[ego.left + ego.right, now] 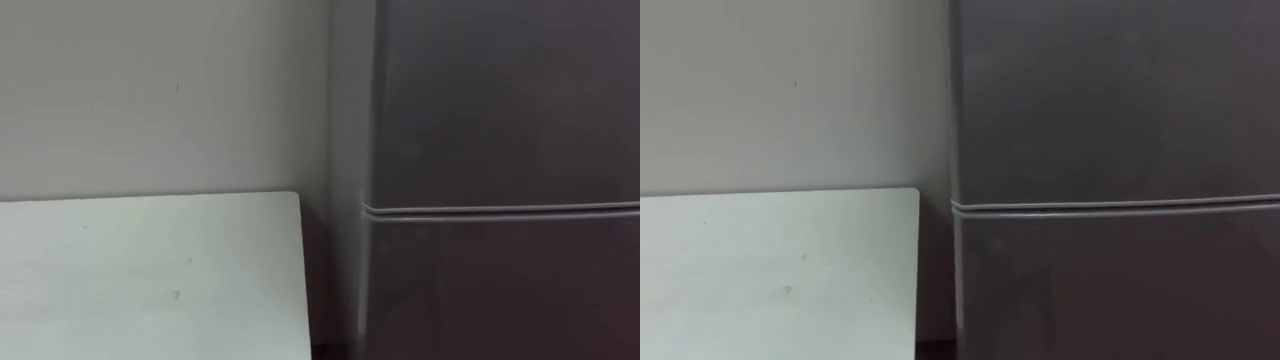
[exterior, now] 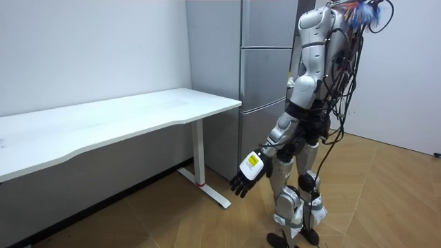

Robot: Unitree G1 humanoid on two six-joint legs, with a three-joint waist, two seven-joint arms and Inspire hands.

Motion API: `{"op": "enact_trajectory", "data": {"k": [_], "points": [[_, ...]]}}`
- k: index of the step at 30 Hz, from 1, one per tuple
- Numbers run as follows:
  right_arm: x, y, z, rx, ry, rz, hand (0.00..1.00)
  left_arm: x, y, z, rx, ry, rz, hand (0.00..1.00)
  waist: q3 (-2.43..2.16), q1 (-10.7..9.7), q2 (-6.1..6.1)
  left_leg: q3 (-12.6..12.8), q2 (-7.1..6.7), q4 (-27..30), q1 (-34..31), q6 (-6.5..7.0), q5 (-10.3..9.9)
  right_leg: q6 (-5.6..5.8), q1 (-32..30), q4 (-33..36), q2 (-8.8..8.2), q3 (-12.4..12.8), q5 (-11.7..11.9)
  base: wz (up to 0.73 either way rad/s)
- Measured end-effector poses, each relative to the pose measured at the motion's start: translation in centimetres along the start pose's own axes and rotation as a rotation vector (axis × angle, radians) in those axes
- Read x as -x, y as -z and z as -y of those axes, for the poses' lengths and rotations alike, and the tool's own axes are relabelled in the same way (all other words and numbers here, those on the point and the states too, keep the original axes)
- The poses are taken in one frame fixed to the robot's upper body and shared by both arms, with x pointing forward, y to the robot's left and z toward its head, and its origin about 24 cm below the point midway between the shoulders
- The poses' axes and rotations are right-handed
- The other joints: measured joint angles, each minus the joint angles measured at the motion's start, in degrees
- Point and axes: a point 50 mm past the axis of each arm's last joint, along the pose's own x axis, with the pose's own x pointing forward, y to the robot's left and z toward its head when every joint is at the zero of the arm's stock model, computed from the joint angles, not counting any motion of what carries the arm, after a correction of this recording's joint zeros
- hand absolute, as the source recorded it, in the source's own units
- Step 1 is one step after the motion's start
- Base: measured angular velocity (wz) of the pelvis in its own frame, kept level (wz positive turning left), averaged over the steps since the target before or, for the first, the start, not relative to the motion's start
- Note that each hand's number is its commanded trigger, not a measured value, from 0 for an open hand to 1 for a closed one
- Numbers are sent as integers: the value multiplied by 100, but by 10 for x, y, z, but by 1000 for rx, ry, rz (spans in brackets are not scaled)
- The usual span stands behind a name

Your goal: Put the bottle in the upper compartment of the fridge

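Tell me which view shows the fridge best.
The room view: the fridge stands tall with its stacked doors shut, beside the white table, partly behind the robot. The eye views show part of its front and one door seam.

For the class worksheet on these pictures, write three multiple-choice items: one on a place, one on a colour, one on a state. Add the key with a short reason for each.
1. In the eye views, where does the table lie from the fridge?
A to its left
B to its right
C on top of it

2. What colour is the table top?
A black
B white
C red

3. How are the fridge doors?
A both shut
B upper one open
C lower one open

Key:
1 A, the table top ends just left of the fridge's side.
2 B, it shows white in the eye views and the room view.
3 A, the door fronts sit flush, with a thin seam between them.
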Motion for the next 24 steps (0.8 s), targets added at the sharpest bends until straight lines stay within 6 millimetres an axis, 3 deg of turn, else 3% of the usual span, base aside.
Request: {"op": "enact_trajectory", "data": {"k": [5, 24], "points": [[1, 6, 0, -55, -6, -26, 0, 0, -1, 0, -1, 1, 4, 0, 4, -20, -26, -98, -27, 5, -21, 1, 0, 7, 16, -17, -22, -107, -3, 10], [1, 6, -3, -52, -45, -26, 0, 2, -4, 9, -3, 41, 11, 0, 6, 5, -41, -122, -45, 7, -11, 5, -2, 21, 37, -22, -32, -109, -12, 0]]}}
